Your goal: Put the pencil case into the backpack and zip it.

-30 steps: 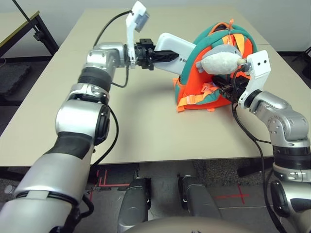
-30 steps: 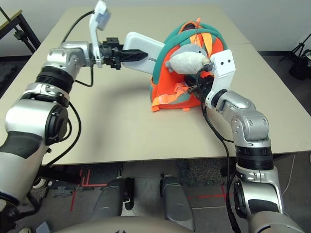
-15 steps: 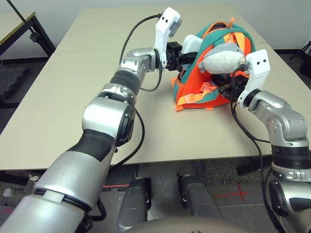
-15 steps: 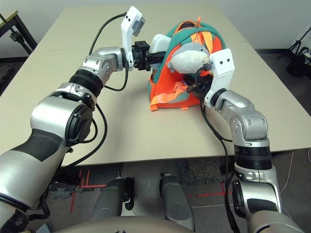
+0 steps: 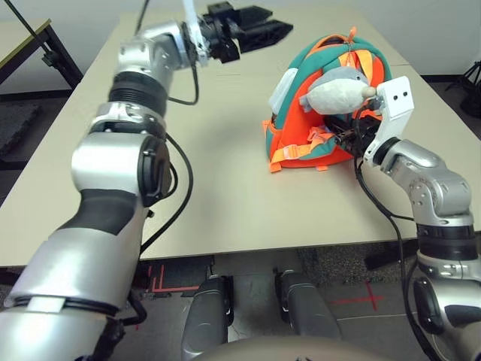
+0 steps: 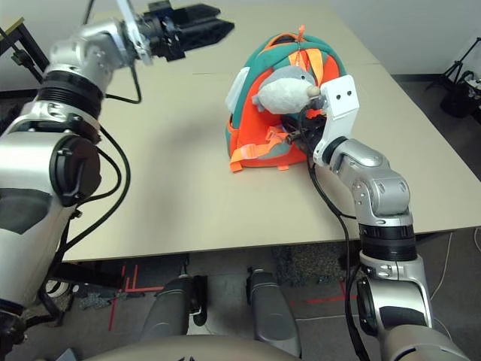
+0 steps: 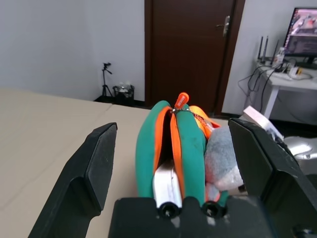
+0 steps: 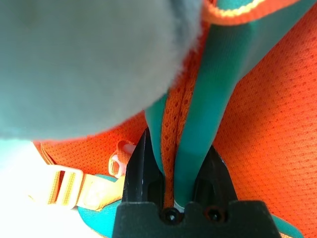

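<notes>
Has freed the pencil case (image 5: 282, 89) from the left gripper (image 5: 282, 20), now spread; leaves it lodged in the unzipped backpack (image 5: 294, 138), end protruding; pinches backpack edging with right gripper (image 8: 180, 144); probably needs pushing deeper before zipping.

- White rounded pencil case (image 7: 167, 183): lower portion concealed inside the orange-and-teal fabric backpack (image 5: 304, 143); lettering not visible.
- Grey-white plush fish toy (image 8: 89, 64): blurred, cut off at the right wrist view's 10 o'clock edge.
- Black-framed monitor (image 7: 302, 32): cropped at 2 o'clock; on-screen content illegible.
</notes>
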Robot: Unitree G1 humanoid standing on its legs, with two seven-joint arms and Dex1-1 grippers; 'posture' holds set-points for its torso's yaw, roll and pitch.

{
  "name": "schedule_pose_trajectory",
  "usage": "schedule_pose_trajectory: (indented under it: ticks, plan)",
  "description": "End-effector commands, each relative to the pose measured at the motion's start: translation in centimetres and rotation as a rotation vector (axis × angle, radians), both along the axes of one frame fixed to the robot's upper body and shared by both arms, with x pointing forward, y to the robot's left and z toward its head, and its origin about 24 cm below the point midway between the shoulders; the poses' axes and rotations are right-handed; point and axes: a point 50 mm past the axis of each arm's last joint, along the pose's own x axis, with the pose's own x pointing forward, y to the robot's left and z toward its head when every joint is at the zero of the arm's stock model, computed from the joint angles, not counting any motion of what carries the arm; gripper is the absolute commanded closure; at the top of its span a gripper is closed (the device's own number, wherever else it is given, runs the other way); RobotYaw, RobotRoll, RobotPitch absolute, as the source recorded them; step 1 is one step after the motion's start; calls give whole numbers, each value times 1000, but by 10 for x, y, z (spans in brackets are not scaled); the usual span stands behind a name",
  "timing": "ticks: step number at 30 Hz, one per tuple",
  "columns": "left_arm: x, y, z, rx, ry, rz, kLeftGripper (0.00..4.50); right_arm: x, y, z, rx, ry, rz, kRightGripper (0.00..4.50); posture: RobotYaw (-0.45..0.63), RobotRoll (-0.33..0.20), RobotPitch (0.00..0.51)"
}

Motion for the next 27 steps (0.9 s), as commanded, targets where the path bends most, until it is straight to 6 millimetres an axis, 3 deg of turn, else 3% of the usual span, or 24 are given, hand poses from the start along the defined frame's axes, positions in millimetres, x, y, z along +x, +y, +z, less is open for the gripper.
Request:
schedule_pose_trajectory:
  ticks: [1,4,11,27]
  plan:
    - [1,4,-18,42,58,13,570,3,4,-6,-14,20,10,4106,-195,0,111]
    - [2,5,-41,133,80,38,1666,3,4,-5,-16,20,13,4106,-191,0,108]
    - [2,-2,-69,206,109,37,4443,4,3,-6,-19,18,10,4106,-200,0,98]
    - [10,-23,-89,260,125,69,4500,2,2,-7,-18,16,3,4106,-217,0,97]
